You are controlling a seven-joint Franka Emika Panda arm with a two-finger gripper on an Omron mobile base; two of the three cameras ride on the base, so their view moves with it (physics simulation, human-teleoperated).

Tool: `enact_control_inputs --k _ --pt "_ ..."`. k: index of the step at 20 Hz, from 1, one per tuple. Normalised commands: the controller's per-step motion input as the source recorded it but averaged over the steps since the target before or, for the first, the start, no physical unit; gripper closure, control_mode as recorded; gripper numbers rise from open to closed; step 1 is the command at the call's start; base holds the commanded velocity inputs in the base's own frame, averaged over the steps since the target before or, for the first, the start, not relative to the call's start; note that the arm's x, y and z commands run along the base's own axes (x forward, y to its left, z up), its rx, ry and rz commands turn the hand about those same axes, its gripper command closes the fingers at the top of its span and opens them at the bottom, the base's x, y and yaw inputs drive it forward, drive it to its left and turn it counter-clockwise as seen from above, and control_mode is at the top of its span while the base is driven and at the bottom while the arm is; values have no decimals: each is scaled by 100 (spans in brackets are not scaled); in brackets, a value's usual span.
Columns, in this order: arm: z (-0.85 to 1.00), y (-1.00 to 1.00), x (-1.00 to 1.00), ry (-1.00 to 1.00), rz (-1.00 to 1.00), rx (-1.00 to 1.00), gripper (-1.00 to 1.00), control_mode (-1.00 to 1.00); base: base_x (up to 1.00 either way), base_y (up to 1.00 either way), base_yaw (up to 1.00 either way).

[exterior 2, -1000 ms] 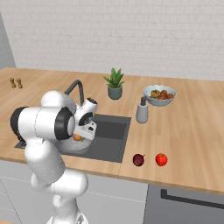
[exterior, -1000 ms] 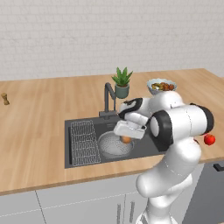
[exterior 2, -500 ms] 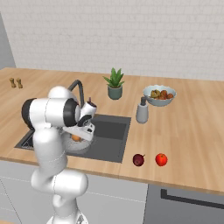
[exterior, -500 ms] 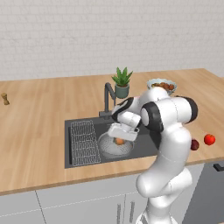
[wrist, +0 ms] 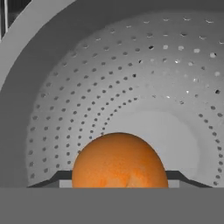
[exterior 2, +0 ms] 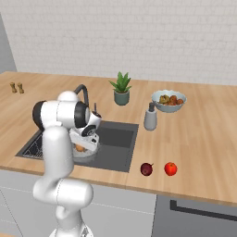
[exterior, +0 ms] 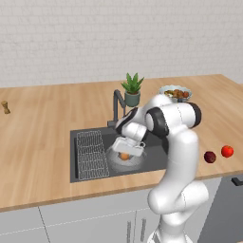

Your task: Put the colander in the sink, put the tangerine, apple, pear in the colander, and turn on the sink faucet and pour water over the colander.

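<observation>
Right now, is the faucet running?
No. In the left base view no stream falls from the sink faucet spout, and the colander in the hand view looks dry.

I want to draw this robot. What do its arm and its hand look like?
The arm is glossy white, built of fat rounded tube pieces with dark bands at the joints. No cables or markings show. The gripper is a boxy white and grey block, and it ends in two small dark finger tips.
</observation>
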Motion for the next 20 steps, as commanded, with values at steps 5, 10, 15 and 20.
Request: enact_control_inputs --k 5,10,15,20 --pt "-35 13 21 0 0 0 100 -100 0 0 0" --pt "-7 12 -7 0 0 0 100 -100 0 0 0" --pt "21 3 -31 -3 0 3 -100 -100 0 0 0" --pt "42 -8 -14 -6 0 2 -100 -100 0 0 0"
